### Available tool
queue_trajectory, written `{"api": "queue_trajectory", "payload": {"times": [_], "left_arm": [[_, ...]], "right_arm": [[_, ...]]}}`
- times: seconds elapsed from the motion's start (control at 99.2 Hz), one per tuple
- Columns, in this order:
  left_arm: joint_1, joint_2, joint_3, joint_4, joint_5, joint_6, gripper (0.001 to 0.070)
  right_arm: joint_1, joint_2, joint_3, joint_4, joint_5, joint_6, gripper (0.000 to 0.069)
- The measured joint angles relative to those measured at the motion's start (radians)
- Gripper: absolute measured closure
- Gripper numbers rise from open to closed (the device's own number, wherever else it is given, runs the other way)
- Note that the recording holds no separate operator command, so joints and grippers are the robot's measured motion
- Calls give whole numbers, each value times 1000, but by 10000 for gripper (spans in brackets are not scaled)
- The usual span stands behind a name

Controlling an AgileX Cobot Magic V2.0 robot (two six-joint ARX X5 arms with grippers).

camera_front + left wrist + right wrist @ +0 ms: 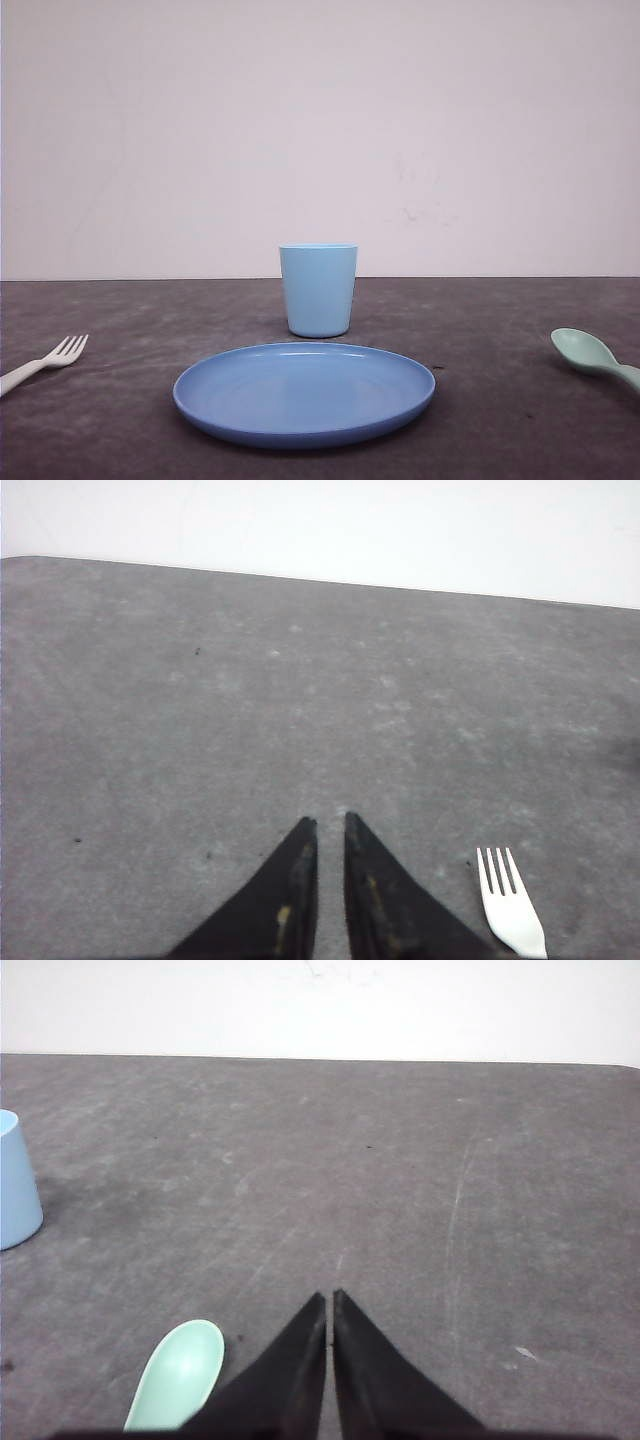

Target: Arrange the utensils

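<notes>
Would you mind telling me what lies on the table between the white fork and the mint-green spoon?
In the front view, the round blue plate lies between the white fork and the mint-green spoon, with the light blue cup upright just behind it.

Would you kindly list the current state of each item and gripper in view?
fork: lying flat on the table, left of the plate
spoon: lying on the table, right of the plate
cup: upright behind the plate
plate: empty
left gripper: shut, empty
right gripper: shut, empty
</notes>
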Motion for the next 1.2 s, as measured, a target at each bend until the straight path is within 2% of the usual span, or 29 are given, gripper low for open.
{"api": "queue_trajectory", "payload": {"times": [0.202,1.2], "left_arm": [[0,0,0,0,0,0,685],[0,0,0,-13,0,1,685]], "right_arm": [[0,0,0,-11,25,-10,677],[0,0,0,-13,26,-19,677]]}}
